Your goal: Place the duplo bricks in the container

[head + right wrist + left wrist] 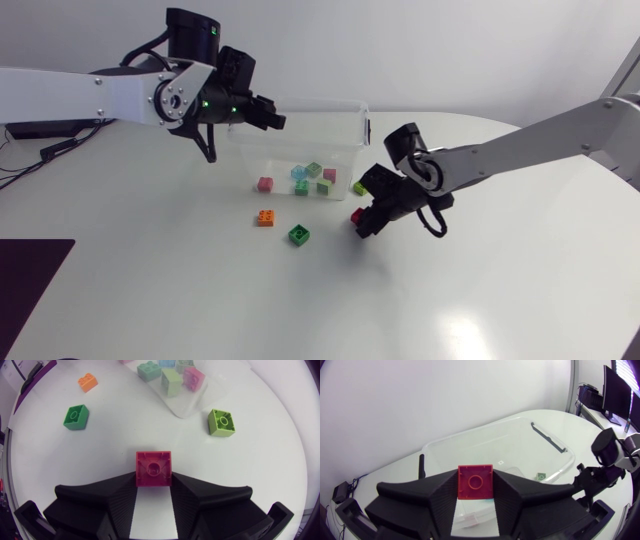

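Status: 2 bricks held, 3 loose, the rest already in the container [310, 102].

1. Left gripper [268, 118] hangs above the container, toward its left end. Its jaws are clamped on the left red brick [475, 481], one finger on each side face.
2. Right gripper [368, 218] is low over the table, near the container's right front corner. Its jaws are clamped on the right red brick [154, 467]. Only the fingertips grip it, with most of the brick ahead of them. Whether this brick touches the table cannot be told.
3. Loose on the table: orange brick [265, 217], green brick [299, 235], and lime brick [358, 187] just beside the container corner.

Hazards, as judged:
- Releasing the left red brick from this height may let it bounce off the bricks inside or the rim and land outside.
- The shallow grip on the right red brick may let it pivot or slip during the lift.
- The right arm's path to the container passes near the lime brick and the wall. Contact would push either one.
- Both arms over the container together risk a collision.
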`<state>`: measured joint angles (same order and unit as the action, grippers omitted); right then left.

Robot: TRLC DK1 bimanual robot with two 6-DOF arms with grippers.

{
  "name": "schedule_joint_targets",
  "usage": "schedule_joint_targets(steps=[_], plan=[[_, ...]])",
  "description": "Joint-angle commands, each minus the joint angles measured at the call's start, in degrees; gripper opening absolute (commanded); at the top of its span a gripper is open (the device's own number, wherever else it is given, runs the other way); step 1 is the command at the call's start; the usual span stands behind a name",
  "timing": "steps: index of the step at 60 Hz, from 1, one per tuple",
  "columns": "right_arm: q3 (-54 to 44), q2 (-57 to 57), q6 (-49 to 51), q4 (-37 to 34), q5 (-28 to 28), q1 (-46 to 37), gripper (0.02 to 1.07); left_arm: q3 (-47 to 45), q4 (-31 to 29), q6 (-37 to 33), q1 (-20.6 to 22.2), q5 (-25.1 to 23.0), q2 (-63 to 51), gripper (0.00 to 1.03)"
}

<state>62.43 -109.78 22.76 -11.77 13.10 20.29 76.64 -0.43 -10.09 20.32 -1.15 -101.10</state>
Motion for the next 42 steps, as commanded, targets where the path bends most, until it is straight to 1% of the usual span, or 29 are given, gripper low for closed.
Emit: schedule_joint_targets(steps=[1, 3, 5, 9, 12, 14, 20, 24, 28, 35, 40, 42], plan=[[-2.8, 6.3, 0.4, -0.7, 0.2, 0.4, 0.24, 4.2, 1.1, 1.5, -0.1, 0.7, -3.4, 0.25], [-3.3, 8.2, 0.4, -1.4, 0.2, 0.4, 0.24, 5.0, 1.1, 1.6, -0.2, 1.0, -4.2, 0.29], [-3.5, 10.4, 0.0, -2.5, 0.1, 0.4, 0.24, 5.7, 1.1, 1.6, -0.2, 1.1, -4.9, 0.40], [-3.4, 14.2, -0.5, -4.3, 0.0, 0.7, 0.24, 6.9, 1.0, 1.6, -0.4, 2.1, -5.9, 0.66], [-2.8, 16.5, -1.1, -5.8, -0.1, 1.0, 0.24, 7.3, 0.7, 1.6, -0.4, 2.1, -6.0, 0.81], [-2.0, 18.0, -1.3, -7.3, -0.2, 1.2, 0.24, 7.3, 0.5, 1.6, -0.4, 2.1, -6.0, 0.85], [1.6, 21.3, -2.7, -11.1, -0.8, 2.0, 0.24, 6.8, -0.3, 1.3, -0.5, 2.1, -4.7, 0.92], [4.2, 21.9, -3.4, -12.9, -1.5, 2.6, 0.24, 6.2, -1.2, 1.3, -0.6, 2.1, -3.5, 0.94], [7.4, 21.9, -4.3, -14.3, -2.5, 3.2, 0.24, 4.8, -2.5, 1.2, -1.0, 2.1, -1.3, 0.94], [12.4, 20.7, -5.7, -15.8, -3.9, 4.1, 0.24, 1.0, -6.6, 0.7, -0.8, 1.8, 4.6, 0.94], [16.1, 18.5, -6.6, -16.4, -5.2, 4.9, 0.24, -1.6, -10.8, -0.5, -0.7, 1.7, 8.3, 0.94], [17.7, 17.2, -7.0, -16.7, -5.6, 5.3, 0.24, -3.3, -11.6, -0.5, -0.8, 1.6, 10.0, 0.94]])
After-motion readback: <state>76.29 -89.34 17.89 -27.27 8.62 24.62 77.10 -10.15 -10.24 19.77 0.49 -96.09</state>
